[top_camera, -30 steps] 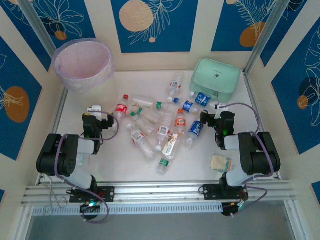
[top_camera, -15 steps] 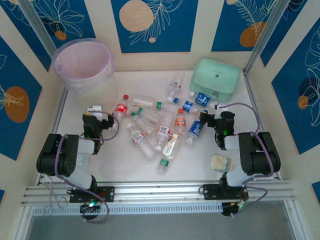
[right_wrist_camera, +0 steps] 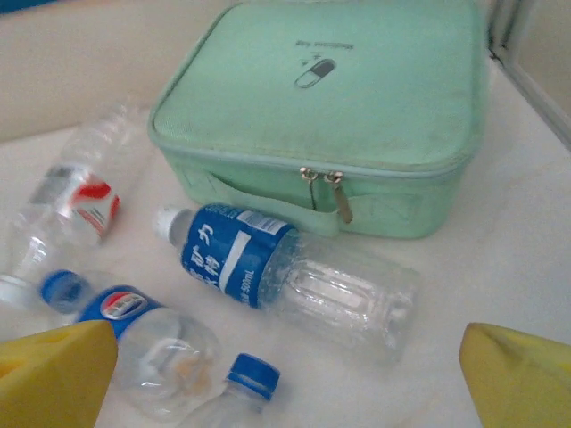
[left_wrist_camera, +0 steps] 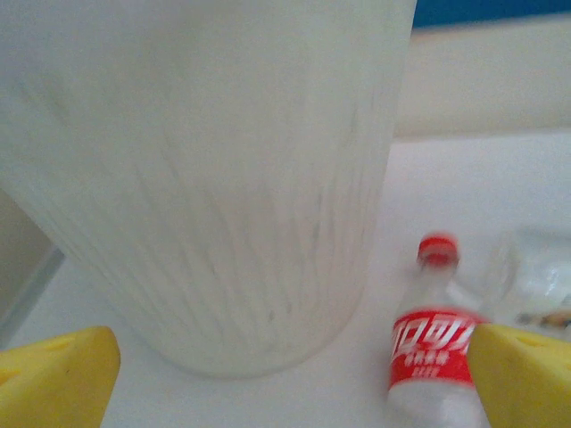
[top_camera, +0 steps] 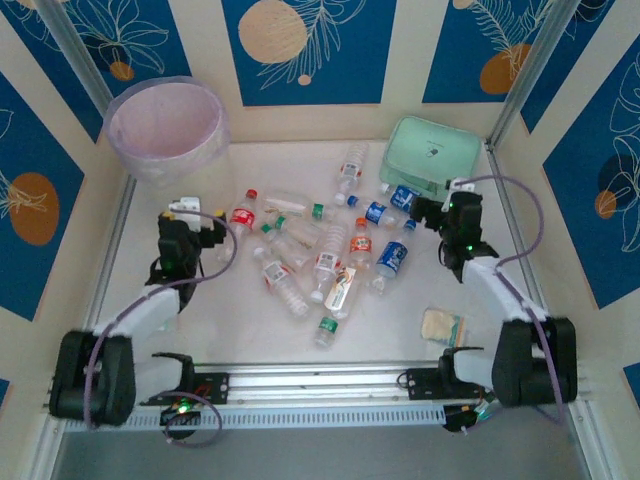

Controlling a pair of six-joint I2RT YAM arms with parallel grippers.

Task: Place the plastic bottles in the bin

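White tabletop (top_camera: 400, 320), boxed in by cream walls (top_camera: 205, 60) with blue leaf-print panels. In the far-left corner, the bin (top_camera: 165, 130); right of the bin, scattered loose, the plastic bottles (top_camera: 320, 250), unmoved. Since a second ago, arms unfolded and stretched forward: left gripper (top_camera: 195, 212) close on the bin's near side, right gripper (top_camera: 425, 213) far to the bin's right. Fingers of both spread wide, empty.

I am looking down past my right gripper (right_wrist_camera: 285, 379), and its yellow fingers (right_wrist_camera: 53, 374) are standing wide apart at the lower corners, gripping nothing. A bottle with a blue label (right_wrist_camera: 268, 267) and a white cap is lying on its side on the white table (right_wrist_camera: 535, 232), just in front of the mint-green zip case (right_wrist_camera: 330, 116). At the left, a clear bottle with a red and white label (right_wrist_camera: 76, 192) is lying. Nearer to me, a crushed bottle with a blue cap (right_wrist_camera: 147, 348) is resting beside another blue-capped bottle (right_wrist_camera: 252, 379).
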